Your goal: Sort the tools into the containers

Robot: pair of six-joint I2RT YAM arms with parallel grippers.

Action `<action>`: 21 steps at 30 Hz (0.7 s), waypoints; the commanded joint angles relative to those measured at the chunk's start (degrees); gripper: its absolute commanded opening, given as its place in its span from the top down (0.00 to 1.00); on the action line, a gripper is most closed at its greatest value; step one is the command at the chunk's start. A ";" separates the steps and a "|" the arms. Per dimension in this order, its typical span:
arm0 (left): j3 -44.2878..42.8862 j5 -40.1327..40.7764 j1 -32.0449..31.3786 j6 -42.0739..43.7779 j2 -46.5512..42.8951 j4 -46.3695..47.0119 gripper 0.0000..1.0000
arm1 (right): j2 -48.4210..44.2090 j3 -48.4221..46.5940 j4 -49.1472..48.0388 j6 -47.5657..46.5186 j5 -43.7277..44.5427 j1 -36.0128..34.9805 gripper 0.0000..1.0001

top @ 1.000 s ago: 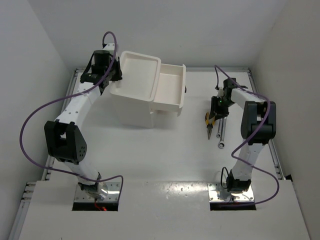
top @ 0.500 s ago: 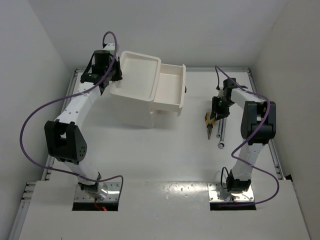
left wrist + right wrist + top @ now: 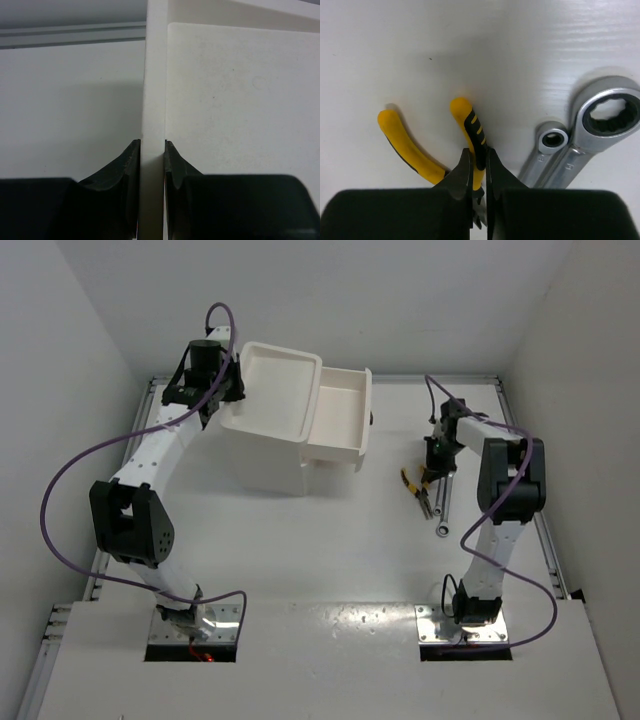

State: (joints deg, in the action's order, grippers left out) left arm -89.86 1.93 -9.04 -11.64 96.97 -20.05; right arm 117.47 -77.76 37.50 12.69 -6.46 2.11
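Pliers (image 3: 412, 152) have twisted at mid-right as the right gripper (image 3: 479, 152) clamps one handle, the left gripper (image 3: 152, 145) pinching the container (image 3: 155, 75) rim; a lift to the drawer (image 3: 340, 420) should follow.

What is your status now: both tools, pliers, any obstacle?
Left tool shut on container rim. Right tool shut on one pliers handle. Wrenches beside it, not blocking.

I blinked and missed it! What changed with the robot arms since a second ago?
The right pincer snapped shut on one yellow handle of the pliers, and the pliers twisted a little on the table. The left pincer stayed clamped on the rim of the white container, and the two wrenches did not move.
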 commanded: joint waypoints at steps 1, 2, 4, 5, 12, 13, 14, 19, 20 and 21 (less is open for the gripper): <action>2.94 1.67 -0.10 -5.32 6.13 -7.19 1.00 | 0.58 -3.27 -0.76 0.06 -0.48 -0.88 1.00; 2.94 1.67 -0.10 -5.32 6.13 -7.19 1.00 | -0.30 -3.80 -0.76 0.06 -3.53 -0.88 1.00; 2.94 1.67 -0.10 -5.32 6.13 -7.19 1.00 | -5.46 -4.33 -0.76 1.54 -7.67 -0.10 1.00; 2.94 1.67 -0.10 -5.32 6.13 -7.19 1.00 | -7.32 -4.33 -1.54 3.81 -10.56 -0.09 1.00; 4.61 1.67 -0.10 -5.32 4.02 -7.19 1.00 | -21.04 -6.35 -4.61 14.72 -19.54 0.96 1.00; 5.13 1.67 -0.10 -5.32 4.02 -7.19 1.00 | -21.75 -7.14 -5.23 15.95 -19.56 0.97 1.00; 5.14 2.45 -0.10 -5.32 4.02 -7.19 1.00 | -22.37 -8.97 -7.07 18.75 -20.08 0.97 1.00; 5.14 3.08 -0.10 -5.32 3.49 -6.67 1.00 | -21.68 -18.80 -10.51 28.16 -17.20 -2.19 1.00; 5.14 3.08 -0.10 -5.32 3.49 -6.67 1.00 | -20.54 -21.27 -8.60 29.83 -14.75 -3.07 1.00; 5.14 3.08 -0.10 -5.32 3.49 -6.67 1.00 | -19.05 -24.34 -6.40 31.85 -10.29 -5.51 1.00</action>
State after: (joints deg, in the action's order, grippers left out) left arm -89.01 2.52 -9.08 -11.68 96.38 -19.14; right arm 96.53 -95.48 31.64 34.72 -21.32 0.56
